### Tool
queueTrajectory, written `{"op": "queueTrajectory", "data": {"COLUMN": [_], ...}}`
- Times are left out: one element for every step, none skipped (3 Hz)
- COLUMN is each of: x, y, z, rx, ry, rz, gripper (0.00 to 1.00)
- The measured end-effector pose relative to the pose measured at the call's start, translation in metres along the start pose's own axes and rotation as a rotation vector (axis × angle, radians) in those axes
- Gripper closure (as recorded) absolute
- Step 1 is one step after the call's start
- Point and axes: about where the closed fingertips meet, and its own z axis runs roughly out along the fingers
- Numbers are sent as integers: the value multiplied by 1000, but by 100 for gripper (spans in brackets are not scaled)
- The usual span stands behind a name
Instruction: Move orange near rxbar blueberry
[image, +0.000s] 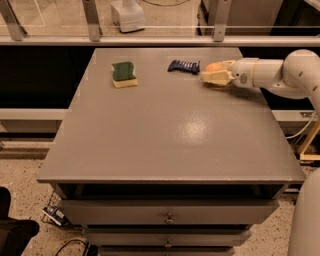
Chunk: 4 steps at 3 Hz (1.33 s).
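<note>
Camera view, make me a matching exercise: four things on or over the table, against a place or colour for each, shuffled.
1. orange
2. rxbar
3. sponge
4. tool

a. green on top, at the back left of the table
b. dark blue, lying just left of the fruit
c. reaches in from the right, near the back edge
d. gripped in the tool

Pairs: 1-d, 2-b, 3-a, 4-c

small round smooth orange fruit (214, 66): one is sitting in the gripper.
flat dark-blue crinkled snack-bar wrapper (183, 66): one is lying.
green-topped yellow sponge block (124, 74): one is lying.
pale two-finger gripper (212, 71): one is hanging over the far right of the table, clasping the fruit.
grey square table (165, 130): one is standing.
small drawer knobs (169, 218): two are showing.
</note>
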Motion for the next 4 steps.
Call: {"op": "queueTrajectory", "data": {"x": [17,12,10,10], "y": [5,5,5,5], "z": [19,19,18,18], "rx": [-18,-20,-20,-20], "ry": [1,1,1,1], "rz": [24,25,25,25], "gripper": [100,75,54,31]}}
